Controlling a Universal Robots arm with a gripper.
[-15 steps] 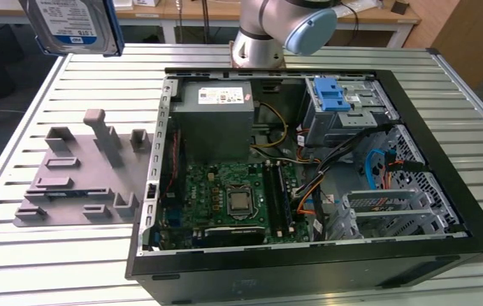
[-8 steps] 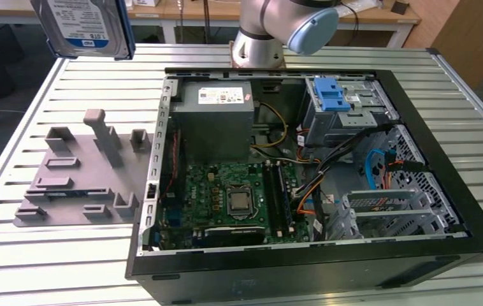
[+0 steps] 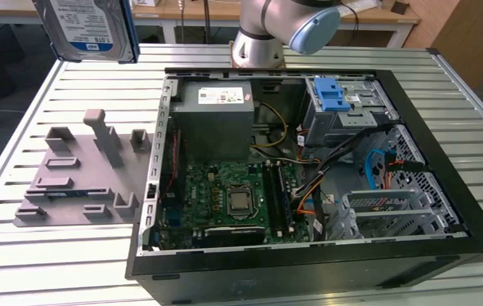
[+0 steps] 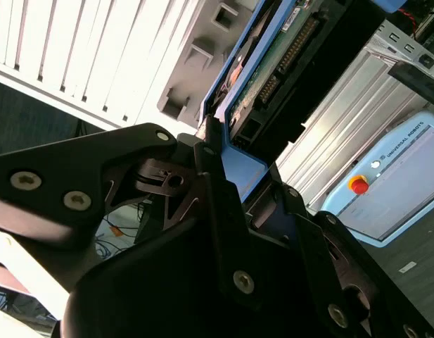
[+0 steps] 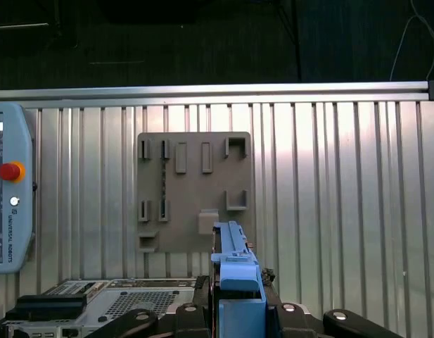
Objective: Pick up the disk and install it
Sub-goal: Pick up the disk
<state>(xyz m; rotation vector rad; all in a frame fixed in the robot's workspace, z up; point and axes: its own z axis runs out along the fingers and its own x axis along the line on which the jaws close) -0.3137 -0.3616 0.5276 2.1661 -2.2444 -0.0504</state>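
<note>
The disk point(image 3: 84, 29) is silver metal with a blue-and-white label and blue side rails; in the second wrist view its underside looks green, perhaps a circuit board. The pincer point(image 4: 245, 169) is matte black. The worktop point(image 3: 46, 268) is pale silver, striped by parallel slats. The fixture plate point(image 3: 76, 185) is plain grey. The computer case point(image 3: 309, 271) is black, with a green motherboard point(image 3: 224, 197) and a blue latch point(image 3: 332, 95) inside. The pendant point(image 5: 9, 218) is pale blue-grey with a red button point(image 5: 9, 171).
</note>
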